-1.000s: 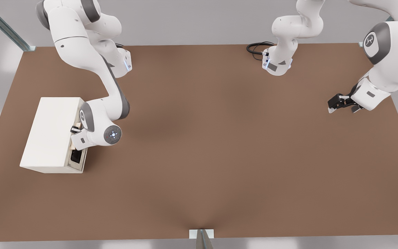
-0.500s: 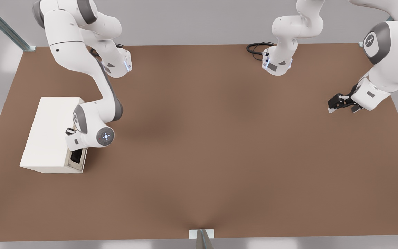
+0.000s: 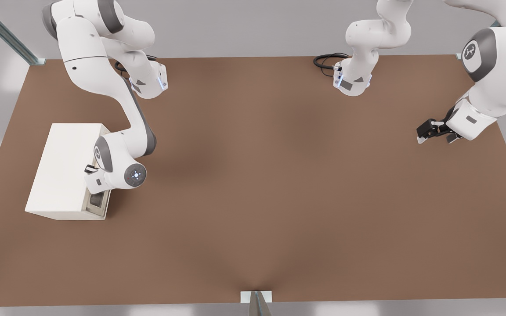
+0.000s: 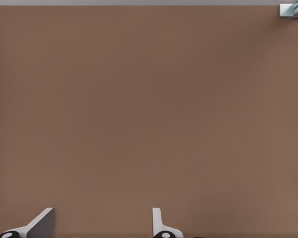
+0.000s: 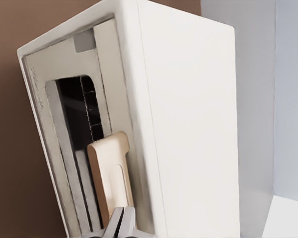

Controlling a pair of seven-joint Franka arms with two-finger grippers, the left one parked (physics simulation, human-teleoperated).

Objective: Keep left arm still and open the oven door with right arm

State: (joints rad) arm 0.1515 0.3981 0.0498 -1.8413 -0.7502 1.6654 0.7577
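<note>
Hiding most of the oven door, the right arm covers it near the worktop's front-view left edge. Gripper is cropped; fingers pressed together at the tan handle, grip unclear.

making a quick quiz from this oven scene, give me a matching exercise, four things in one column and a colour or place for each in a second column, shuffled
Things:
1. oven door
2. handle
3. tool
4. table

Descriptions:
A. brown surface under everything
B. pale tan bar
C. cream panel with a dark window
D. at the handle's end, against the oven's front

Pairs: 1-C, 2-B, 3-D, 4-A
</note>
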